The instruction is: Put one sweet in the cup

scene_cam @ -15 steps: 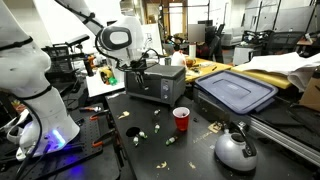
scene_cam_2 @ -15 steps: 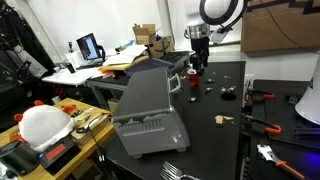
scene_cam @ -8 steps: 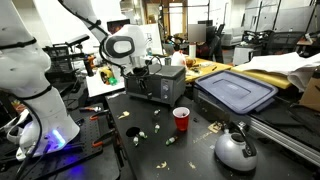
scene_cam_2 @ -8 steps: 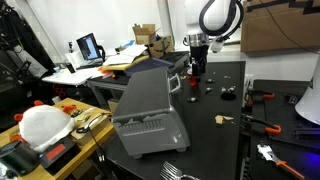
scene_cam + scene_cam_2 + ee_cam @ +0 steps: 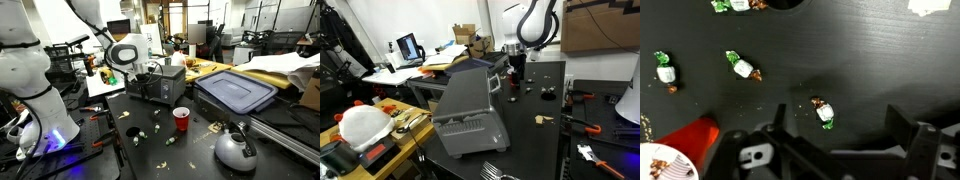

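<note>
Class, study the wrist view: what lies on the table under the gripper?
One green-wrapped sweet lies on the black table, seen between the fingers of the open gripper. The table along the picture's lower edge is partly covered by the gripper's body, but a red cup can be seen at the left.

Grey toaster oven (image 5: 158, 82) w/ blue-lidded bin (image 5: 236, 92) beside it; silver kettle (image 5: 236, 150) nr table (image 5: 190, 162) front.

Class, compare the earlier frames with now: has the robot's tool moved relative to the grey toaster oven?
Yes. In an exterior view the tool has come down toward the tabletop, sinking lower against the left side of the grey toaster oven, which has not shifted.
</note>
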